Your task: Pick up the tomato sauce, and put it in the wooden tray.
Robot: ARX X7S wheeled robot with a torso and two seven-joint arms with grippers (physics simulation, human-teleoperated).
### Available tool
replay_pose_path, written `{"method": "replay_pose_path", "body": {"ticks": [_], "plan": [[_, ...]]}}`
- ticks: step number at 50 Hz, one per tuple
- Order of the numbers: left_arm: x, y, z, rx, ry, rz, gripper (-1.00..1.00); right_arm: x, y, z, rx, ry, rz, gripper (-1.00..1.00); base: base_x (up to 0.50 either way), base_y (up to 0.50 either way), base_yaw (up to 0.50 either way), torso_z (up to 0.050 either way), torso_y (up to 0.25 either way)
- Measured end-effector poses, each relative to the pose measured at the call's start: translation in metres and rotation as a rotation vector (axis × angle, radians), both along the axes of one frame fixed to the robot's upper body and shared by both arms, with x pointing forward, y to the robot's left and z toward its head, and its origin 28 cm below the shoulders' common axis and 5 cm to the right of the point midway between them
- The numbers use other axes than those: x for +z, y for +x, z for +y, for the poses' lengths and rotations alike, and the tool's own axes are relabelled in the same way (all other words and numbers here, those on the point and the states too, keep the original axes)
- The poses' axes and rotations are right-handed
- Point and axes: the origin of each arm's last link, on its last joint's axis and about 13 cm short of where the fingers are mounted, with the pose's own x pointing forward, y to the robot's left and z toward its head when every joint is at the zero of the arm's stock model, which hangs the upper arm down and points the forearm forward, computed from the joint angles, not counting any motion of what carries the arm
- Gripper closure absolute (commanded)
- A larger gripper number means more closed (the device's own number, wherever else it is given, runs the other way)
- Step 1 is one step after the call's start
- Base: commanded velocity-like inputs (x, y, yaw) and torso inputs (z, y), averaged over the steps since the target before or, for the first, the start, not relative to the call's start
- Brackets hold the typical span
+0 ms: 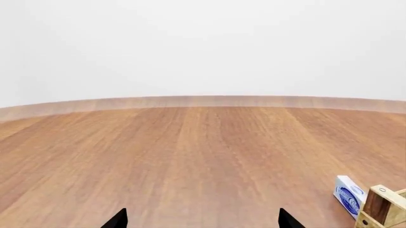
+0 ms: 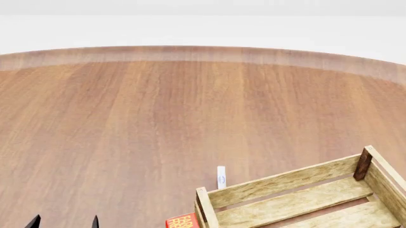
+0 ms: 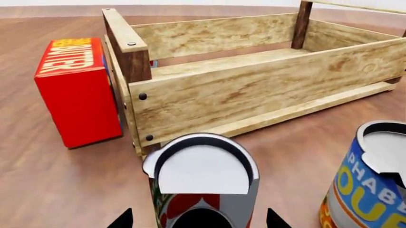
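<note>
In the right wrist view the tomato sauce (image 3: 201, 187), a small can with a silver top and a red and green label, stands upright on the table. It is just ahead of and between the two fingertips of my right gripper (image 3: 199, 221). The jaws are open and wider than the can, with gaps on both sides. The wooden tray (image 3: 254, 90) lies just beyond the can and holds nothing that I can see. It also shows in the head view (image 2: 298, 192). My left gripper (image 1: 203, 221) is open and empty over bare table, at the head view's lower left (image 2: 63, 222).
A blue-and-yellow can (image 3: 371, 187) stands close beside the tomato sauce. A red box (image 3: 76, 90) leans by the tray's corner post, also in the head view (image 2: 184, 221). A small white-and-blue box (image 1: 349, 194) stands beside the tray. The wooden table (image 2: 159, 118) stretches far ahead.
</note>
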Motion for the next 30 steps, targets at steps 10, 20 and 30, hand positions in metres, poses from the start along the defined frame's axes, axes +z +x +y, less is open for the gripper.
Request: {"method": "replay_pose_path", "body": {"ticks": [10, 20, 30], "plan": [[0.000, 0.000, 0.000, 0.000, 0.000, 0.000, -1.00, 0.000, 0.001, 0.000, -0.006, 0.008, -0.002, 1.00, 0.00, 0.00, 0.00, 0.000, 0.000], [0.000, 0.000, 0.000, 0.000, 0.001, 0.000, -1.00, 0.000, 0.001, 0.000, -0.005, 0.015, -0.004, 1.00, 0.00, 0.00, 0.00, 0.000, 0.000], [0.000, 0.000, 0.000, -0.002, 0.001, 0.001, -1.00, 0.014, -0.001, 0.005, 0.026, -0.002, -0.074, 1.00, 0.00, 0.00, 0.00, 0.000, 0.000]]}}
